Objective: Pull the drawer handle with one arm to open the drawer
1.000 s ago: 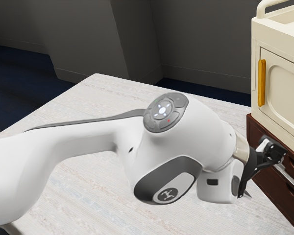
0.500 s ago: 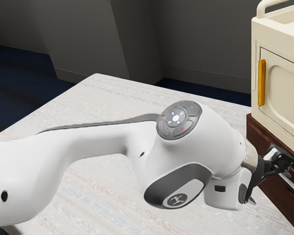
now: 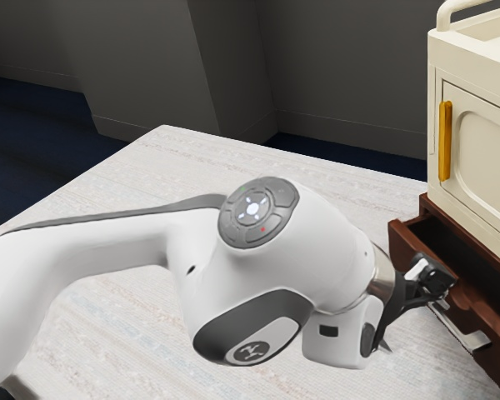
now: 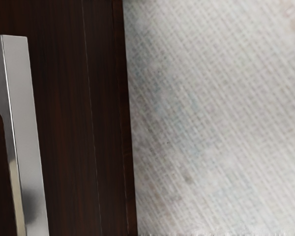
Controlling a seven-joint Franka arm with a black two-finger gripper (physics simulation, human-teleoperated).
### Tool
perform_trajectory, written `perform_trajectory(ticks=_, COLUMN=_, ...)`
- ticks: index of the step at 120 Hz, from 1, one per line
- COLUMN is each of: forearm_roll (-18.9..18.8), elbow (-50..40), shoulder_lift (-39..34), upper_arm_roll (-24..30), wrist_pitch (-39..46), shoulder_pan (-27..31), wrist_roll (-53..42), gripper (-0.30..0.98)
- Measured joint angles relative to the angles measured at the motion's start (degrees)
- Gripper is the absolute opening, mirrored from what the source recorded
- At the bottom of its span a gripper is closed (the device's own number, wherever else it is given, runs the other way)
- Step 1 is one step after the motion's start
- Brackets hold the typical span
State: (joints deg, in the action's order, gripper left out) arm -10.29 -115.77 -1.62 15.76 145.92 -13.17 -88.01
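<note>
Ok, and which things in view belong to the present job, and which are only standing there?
For the job:
- brown open drawer
- its silver handle

Only there:
- cream cabinet door
- its yellow handle
- pale table

Drawer (image 3: 406,242) cut off at exterior view's right edge; cabinet (image 3: 471,62) cropped at top and right; arm (image 3: 33,283) and table (image 3: 142,321) cropped too. Handle (image 3: 478,340) partly hidden behind gripper (image 3: 437,280); cut off by wrist view's edges, dark patch on it blurred.
</note>
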Motion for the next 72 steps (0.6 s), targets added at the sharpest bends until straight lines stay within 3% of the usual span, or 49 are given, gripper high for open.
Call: perform_trajectory(ticks=72, forearm_roll=0.3, elbow=-11.1, shoulder_lift=-11.9, upper_arm_roll=0.0, wrist_pitch=-4.0, shoulder_pan=0.0, wrist_roll=2.3, gripper=0.69)
